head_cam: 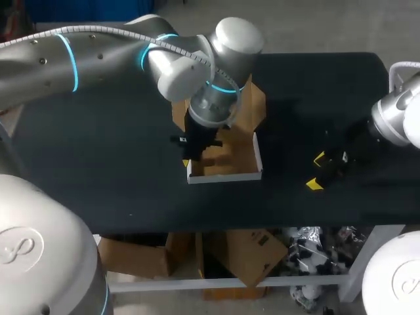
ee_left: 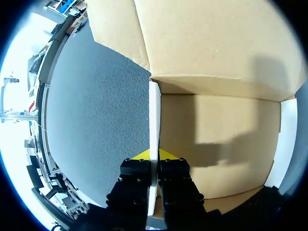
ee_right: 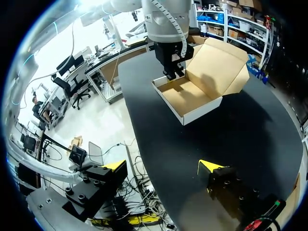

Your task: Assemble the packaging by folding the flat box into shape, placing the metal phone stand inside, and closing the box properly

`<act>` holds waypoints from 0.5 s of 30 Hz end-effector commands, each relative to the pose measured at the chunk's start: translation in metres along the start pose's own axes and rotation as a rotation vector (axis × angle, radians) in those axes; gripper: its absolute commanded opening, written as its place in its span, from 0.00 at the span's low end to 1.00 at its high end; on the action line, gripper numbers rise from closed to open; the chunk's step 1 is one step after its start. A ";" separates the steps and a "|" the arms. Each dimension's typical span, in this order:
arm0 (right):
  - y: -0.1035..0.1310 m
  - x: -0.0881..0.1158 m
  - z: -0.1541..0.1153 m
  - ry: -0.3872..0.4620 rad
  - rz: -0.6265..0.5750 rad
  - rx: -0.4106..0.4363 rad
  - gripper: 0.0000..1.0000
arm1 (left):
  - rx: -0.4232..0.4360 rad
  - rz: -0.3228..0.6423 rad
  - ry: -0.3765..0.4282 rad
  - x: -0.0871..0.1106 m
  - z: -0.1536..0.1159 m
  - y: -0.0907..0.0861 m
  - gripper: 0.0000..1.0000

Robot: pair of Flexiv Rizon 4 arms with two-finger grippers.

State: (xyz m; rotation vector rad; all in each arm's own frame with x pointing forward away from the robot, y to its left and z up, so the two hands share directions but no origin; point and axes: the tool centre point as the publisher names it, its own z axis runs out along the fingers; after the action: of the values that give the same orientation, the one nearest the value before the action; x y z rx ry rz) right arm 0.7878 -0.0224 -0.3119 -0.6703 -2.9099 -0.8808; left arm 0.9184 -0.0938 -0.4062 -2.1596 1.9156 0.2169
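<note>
The cardboard box [head_cam: 223, 176] stands folded into an open tray, white outside and brown inside, at the middle of the black table. Its lid flap [head_cam: 252, 105] stands up behind it. My left gripper [head_cam: 191, 156] comes down on the box's left side. In the left wrist view this gripper [ee_left: 154, 156] is shut on the thin white side wall [ee_left: 154, 120], one yellow tip on each side of it. The floor of the box [ee_left: 216, 139] is bare cardboard. My right gripper [head_cam: 318, 172] hangs open to the right of the box; in its own view the gripper [ee_right: 161, 166] holds nothing and the box [ee_right: 192, 98] lies well ahead.
The black table top [head_cam: 98, 170] stretches to both sides of the box. Its front edge [head_cam: 230, 226] runs a short way in front of the box's front wall. My left arm [head_cam: 164, 59] reaches over the table's back left part.
</note>
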 end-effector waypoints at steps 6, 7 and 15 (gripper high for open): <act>0.001 -0.001 -0.001 0.006 -0.001 0.001 1.00 | 0.009 0.040 0.186 -0.011 0.000 0.005 0.00; 0.001 -0.001 -0.001 0.006 -0.001 0.002 1.00 | 0.014 0.048 0.206 -0.011 -0.001 0.007 0.00; 0.001 -0.001 0.000 0.008 0.001 0.004 1.00 | 0.082 0.094 0.301 -0.009 -0.012 0.017 0.34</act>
State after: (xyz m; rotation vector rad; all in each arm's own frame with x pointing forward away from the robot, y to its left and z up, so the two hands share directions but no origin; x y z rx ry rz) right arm 0.7898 -0.0208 -0.3123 -0.6698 -2.9063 -0.8728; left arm 0.9129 -0.0975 -0.3986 -2.1430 2.1191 -0.0439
